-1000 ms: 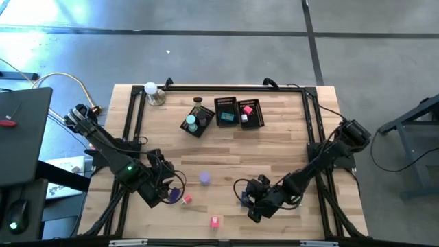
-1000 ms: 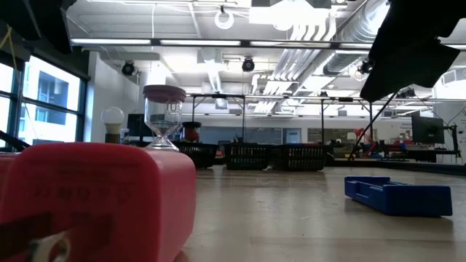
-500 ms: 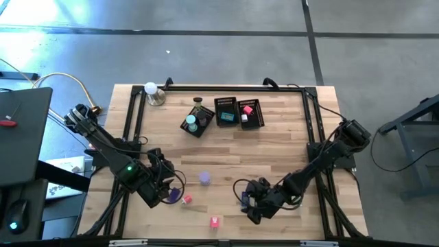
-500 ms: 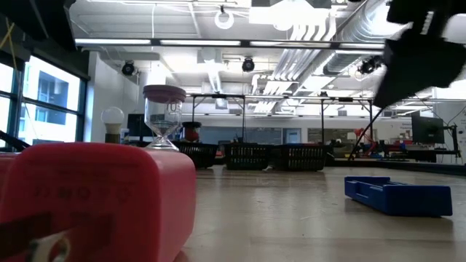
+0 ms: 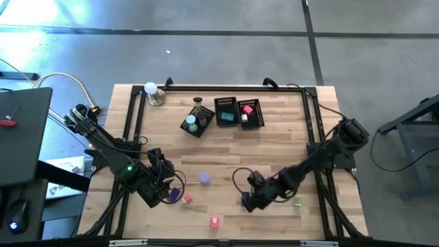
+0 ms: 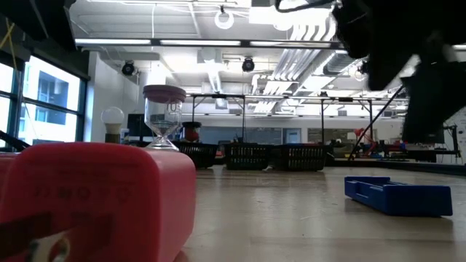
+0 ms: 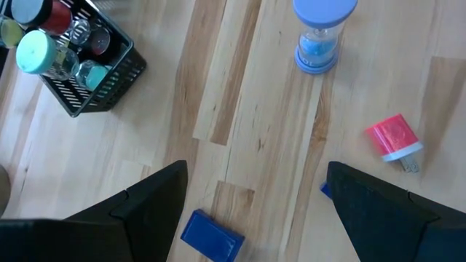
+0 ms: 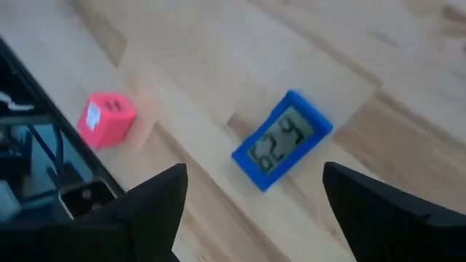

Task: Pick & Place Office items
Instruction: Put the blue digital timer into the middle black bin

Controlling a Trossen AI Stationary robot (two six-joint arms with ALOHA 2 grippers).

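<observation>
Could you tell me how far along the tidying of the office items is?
Partly done: several pieces already sit in the three baskets. The open right gripper hovers over the blue clock. The hourglass, red block and pink block remain on the table.

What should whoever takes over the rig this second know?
Left gripper: jaws open, empty, raised over the table's near left beside a small pink piece.
Right gripper: jaws open, over the blue clock, not gripping it.
Done: several pieces sit in the three baskets at the far side.
Left: blue clock, small pink piece, purple hourglass, pink cube, green piece, all loose on the table.
</observation>
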